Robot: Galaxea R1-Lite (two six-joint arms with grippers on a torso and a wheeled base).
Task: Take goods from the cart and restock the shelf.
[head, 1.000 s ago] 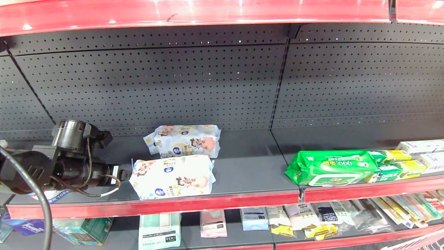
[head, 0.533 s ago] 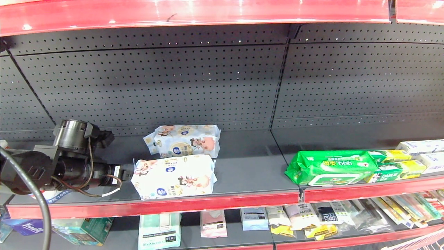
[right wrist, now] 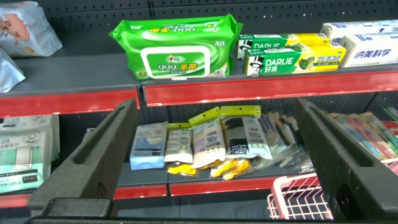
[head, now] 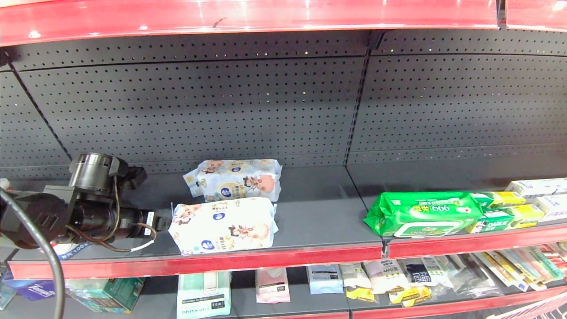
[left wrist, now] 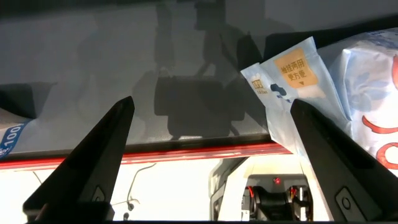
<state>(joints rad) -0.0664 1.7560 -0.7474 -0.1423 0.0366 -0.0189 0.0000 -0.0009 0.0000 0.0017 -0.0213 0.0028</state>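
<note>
– Well, where is the pack in the head view?
– The front pack [head: 223, 225] lies flat on the shelf [head: 319, 212], just in front of the back pack [head: 237, 178] of the same kind. Its near side is close to the red lip [head: 199, 261]. The left tool [head: 165, 221] is right at the pack's left end.
– Is it holding the pack?
– Look at the left wrist view. The left tool [left wrist: 212, 106] has its fingers spread wide, and nothing is squeezed. The pack's flat flap [left wrist: 289, 93] sticks out just beside one finger [left wrist: 323, 149].
– So what is the job, do you think?
– I think the pack is set down and the tool has to leave it tidy. It should keep pushing the pack to the right along the shelf, slowly, so that finger does not hook the flap and drag the pack over the lip. A soft push is best, since the pack looks soft and may slide.
– And the right wrist view?
– The right tool [right wrist: 216, 106] is wide open too, with nothing in it. It faces the green pack [right wrist: 177, 46] and the lower shelf under it. A pink wire basket [right wrist: 298, 196] peeks in low down. I cannot tell if it is the cart. I guess this arm should wait out of the way.
</note>
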